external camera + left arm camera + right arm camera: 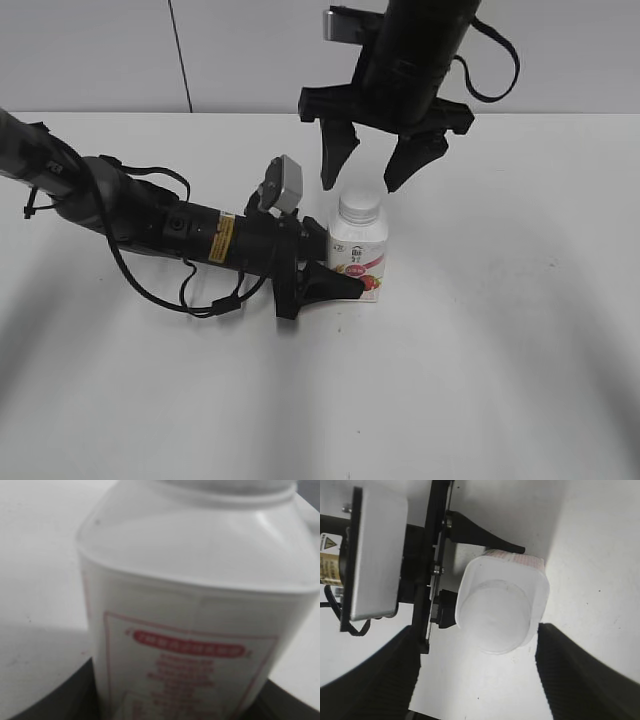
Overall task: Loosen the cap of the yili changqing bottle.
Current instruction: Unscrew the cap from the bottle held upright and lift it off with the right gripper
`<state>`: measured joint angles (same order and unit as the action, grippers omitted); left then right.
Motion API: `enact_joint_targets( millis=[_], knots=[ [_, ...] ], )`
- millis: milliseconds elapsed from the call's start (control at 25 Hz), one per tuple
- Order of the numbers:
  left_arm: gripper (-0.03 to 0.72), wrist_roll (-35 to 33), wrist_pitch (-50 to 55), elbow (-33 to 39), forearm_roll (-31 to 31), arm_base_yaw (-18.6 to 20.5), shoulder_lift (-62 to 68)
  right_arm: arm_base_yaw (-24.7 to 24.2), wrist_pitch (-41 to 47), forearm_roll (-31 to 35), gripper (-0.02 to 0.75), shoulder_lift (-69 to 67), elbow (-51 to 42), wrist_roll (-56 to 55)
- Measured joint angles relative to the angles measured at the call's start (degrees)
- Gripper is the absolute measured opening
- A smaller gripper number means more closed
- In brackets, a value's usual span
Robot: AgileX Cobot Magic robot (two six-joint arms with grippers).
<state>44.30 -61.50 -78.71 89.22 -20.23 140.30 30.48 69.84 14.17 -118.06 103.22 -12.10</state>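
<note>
The yili changqing bottle stands upright on the white table, its pink-red label facing front. Its white cap is on the neck. My left gripper reaches in from the left and is shut on the bottle's lower body. The bottle fills the left wrist view, with dark jaws at both lower corners. My right gripper hangs open just above and behind the cap, not touching it. In the right wrist view the cap lies between and ahead of the open fingers, seen from above.
The left arm lies low across the table from the far left, with a loose cable loop beside it. Its wrist camera block sits close to the left of the bottle. A grey wall stands behind the table.
</note>
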Motion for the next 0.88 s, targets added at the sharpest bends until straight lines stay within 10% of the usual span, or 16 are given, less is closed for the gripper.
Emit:
enact_joint_targets(
  millis=[880],
  knots=[
    [0.394, 0.05, 0.00, 0.00, 0.00, 0.00, 0.00, 0.00, 0.00, -1.29, 0.564, -1.31, 0.00, -8.07]
  ],
)
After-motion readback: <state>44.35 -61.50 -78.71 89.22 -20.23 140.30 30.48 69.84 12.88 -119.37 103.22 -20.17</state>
